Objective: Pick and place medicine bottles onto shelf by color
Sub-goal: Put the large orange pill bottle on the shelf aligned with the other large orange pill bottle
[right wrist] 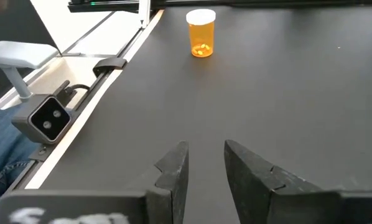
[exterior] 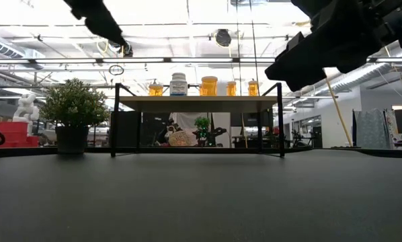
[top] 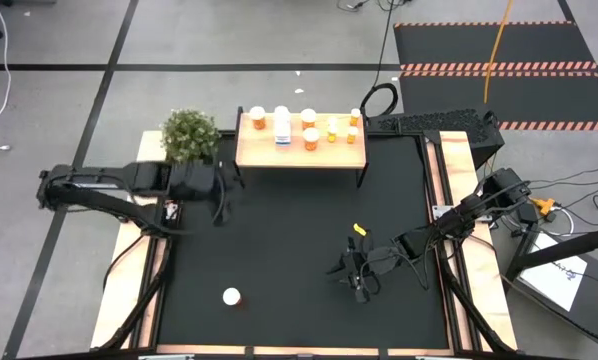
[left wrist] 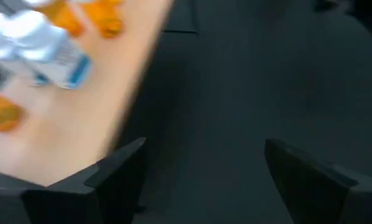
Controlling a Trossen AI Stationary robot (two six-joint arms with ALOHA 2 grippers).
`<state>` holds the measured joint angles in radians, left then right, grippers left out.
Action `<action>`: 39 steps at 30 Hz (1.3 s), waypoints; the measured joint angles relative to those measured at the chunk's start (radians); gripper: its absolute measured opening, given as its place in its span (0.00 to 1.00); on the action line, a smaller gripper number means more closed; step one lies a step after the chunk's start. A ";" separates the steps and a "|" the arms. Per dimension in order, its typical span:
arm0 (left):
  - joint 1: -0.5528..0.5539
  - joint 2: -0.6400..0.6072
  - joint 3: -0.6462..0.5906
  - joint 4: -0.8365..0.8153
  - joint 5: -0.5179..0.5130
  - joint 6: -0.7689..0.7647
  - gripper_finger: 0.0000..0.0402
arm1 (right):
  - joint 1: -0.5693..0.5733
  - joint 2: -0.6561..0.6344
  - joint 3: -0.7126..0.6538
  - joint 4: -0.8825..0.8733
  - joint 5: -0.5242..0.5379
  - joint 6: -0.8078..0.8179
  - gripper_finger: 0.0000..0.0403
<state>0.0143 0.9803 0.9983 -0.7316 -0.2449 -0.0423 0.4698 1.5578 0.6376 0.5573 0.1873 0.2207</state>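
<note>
Nearest on the black worktop point(top: 289, 240) stands one small translucent orange pill bottle with a white cap point(top: 232, 296), upright, alone toward the near left and well apart from both arms. To its right the right pincer point(right wrist: 204, 163) hangs low over the bare mat, empty, its fingers narrowly apart and pointed toward that bottle. Farther back on the left, the left pincer point(left wrist: 201, 171) hovers just off the near left corner of the low light-wood shelf on black legs point(top: 269, 152), spread wide and holding nothing. The shelf already carries a row of orange and white medicine bottles point(top: 304, 128). By my reckoning, only the lone bottle remains.
</note>
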 joint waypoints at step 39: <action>-0.893 0.401 -0.157 0.263 -0.175 -0.763 0.80 | -0.024 0.000 0.000 -0.001 -0.005 0.000 0.24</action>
<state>-0.8784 1.3817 0.8413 -0.4689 -0.4195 -0.8048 0.4454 1.5578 0.6376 0.5568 0.1825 0.2211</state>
